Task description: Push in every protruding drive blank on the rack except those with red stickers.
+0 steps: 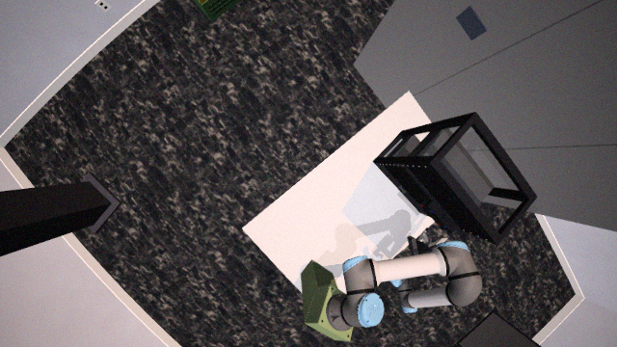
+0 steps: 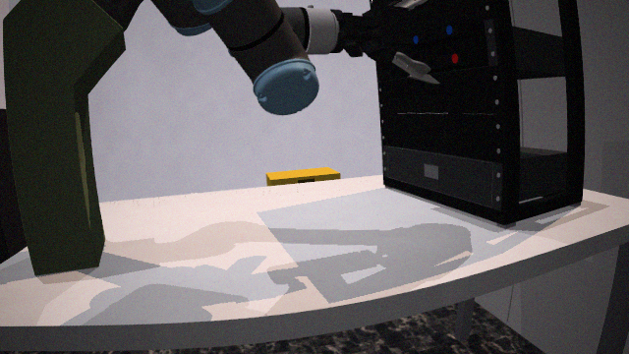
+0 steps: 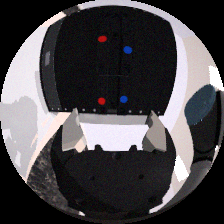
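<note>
exterior view, upright rack [image 2: 442, 147], front facing gripper [image 2: 413, 66], jaws wide, empty

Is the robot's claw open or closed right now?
Open. The gripper has its two fingers spread far apart, with nothing between them, facing the rack.

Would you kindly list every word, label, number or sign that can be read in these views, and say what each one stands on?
No readable text: none of the views shows a legible word or number.
Black open-frame rack: its front bears only plain round stickers, two red and two blue, with no writing.
Small grey rectangular label on the rack's lowest panel: too small to read.
Yellow box behind the table: no marking legible.
</note>
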{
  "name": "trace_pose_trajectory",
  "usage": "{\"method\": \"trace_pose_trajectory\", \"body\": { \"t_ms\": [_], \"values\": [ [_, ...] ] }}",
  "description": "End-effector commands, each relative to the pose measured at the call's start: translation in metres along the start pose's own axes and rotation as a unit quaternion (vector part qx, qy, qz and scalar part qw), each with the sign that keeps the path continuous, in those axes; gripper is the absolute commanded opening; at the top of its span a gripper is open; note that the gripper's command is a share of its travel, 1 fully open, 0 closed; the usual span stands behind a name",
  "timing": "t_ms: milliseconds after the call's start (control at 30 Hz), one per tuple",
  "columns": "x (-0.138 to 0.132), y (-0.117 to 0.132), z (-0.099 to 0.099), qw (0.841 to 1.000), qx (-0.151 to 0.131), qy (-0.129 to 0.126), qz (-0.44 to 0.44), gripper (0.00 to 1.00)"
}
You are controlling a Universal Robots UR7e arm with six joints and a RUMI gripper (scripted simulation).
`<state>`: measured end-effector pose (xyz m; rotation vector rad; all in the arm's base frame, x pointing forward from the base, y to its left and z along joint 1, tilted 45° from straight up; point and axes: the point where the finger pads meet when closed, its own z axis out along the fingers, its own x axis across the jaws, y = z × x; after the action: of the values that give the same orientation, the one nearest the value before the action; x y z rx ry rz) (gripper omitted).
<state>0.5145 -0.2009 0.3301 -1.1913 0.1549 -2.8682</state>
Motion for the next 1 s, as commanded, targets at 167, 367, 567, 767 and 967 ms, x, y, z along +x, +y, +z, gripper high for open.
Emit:
{"method": "trace_pose_trajectory", "body": {
  "t_ms": [167, 367, 567, 767, 967],
  "values": [
    [-0.0001, 0.0126, 0.0005, 1.000, 0.001, 0.000, 0.000, 1.00],
    [-0.0001, 0.0126, 0.0005, 1.000, 0.001, 0.000, 0.000, 1.00],
    [-0.0001, 0.0126, 0.0005, 1.000, 0.001, 0.000, 0.000, 1.00],
    [-0.0001, 0.0126, 0.0005, 1.000, 0.001, 0.000, 0.000, 1.00],
    [-0.0001, 0.0126, 0.0005, 1.000, 0.001, 0.000, 0.000, 1.00]
  ]
}}
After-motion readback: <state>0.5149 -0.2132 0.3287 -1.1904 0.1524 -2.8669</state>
